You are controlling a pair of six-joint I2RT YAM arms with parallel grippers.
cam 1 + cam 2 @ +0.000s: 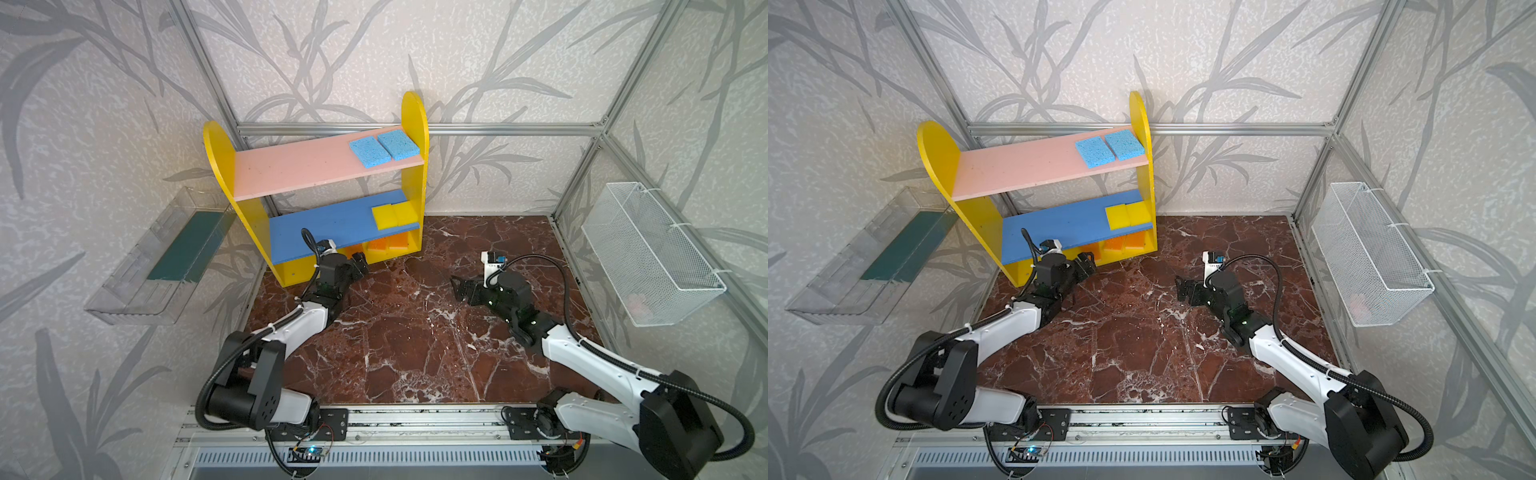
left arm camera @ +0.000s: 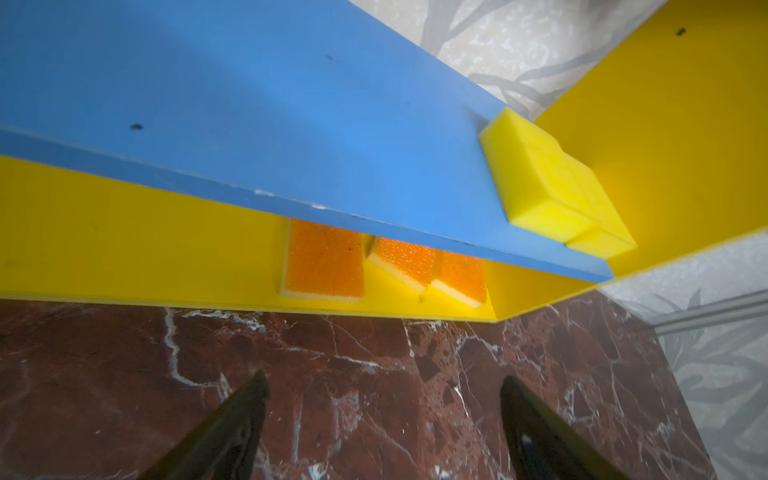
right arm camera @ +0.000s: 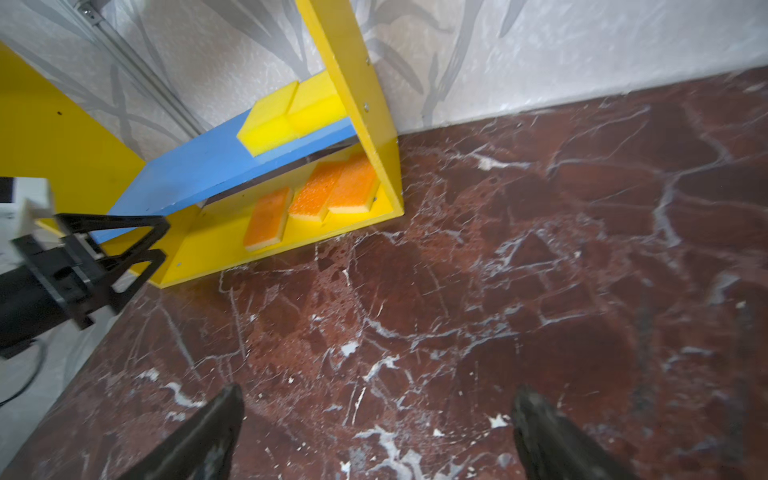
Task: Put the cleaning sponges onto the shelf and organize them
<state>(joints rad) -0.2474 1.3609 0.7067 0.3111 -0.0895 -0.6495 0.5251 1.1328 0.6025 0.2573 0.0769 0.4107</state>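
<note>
On the yellow-sided three-level shelf (image 1: 218, 149), two porous blue sponges (image 1: 369, 153) are lying on its pink board, two yellow foam sponges (image 1: 384, 216) on blue, three orange-topped sponges (image 2: 326, 262) on the base. The left gripper (image 2: 382, 377) and right gripper (image 3: 378, 390) are hovering spread, empty.

The yellow-sided three-board shelf (image 1: 218, 158) stands at the back-left corner of the dark red marble table (image 1: 415, 353); on its top board's right end lie two light blue porous sponges (image 1: 369, 152), side by side; on the middle board's right end — two bright yellow foam sponges (image 1: 386, 217), touching; on the base, toward the right end, three orange-topped sponges (image 2: 324, 259) in a row.
</note>
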